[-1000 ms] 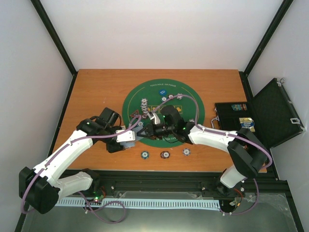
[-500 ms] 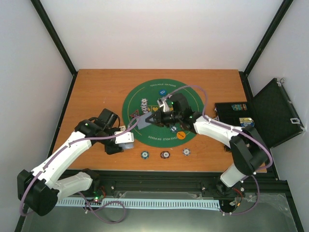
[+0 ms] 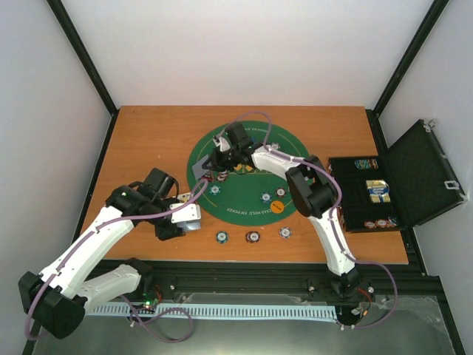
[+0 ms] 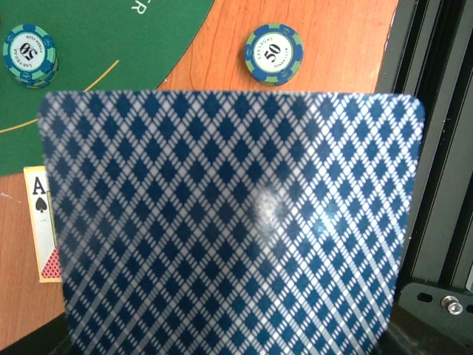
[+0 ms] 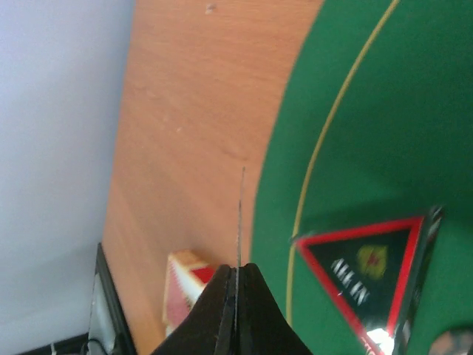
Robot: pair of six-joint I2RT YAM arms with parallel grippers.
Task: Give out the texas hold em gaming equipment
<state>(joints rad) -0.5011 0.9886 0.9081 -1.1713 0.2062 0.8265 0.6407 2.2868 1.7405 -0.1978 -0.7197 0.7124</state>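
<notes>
Hands mid-deal: left hand (image 3: 189, 214), near the bench's (image 3: 140, 140) front left, stays clamped on the deck of cards (image 4: 229, 222), while right hand (image 3: 219, 158), pinched shut on one card (image 5: 239, 207), has swung from beside the deck to the green mat's (image 3: 203, 148) left edge, probably to lay it there.

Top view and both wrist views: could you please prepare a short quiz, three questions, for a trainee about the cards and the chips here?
1. True or false: in the right wrist view, the right fingers are shut on an edge-on card.
2. What fills most of the left wrist view?
A) a dice cup
B) a blue-patterned card
C) a banknote
3. Fill in the number: in the top view, ___ chips lie in a row on the bare wood between the green mat and the arms' bases.

Key: 1 true; 2 B; 3 three.
</notes>
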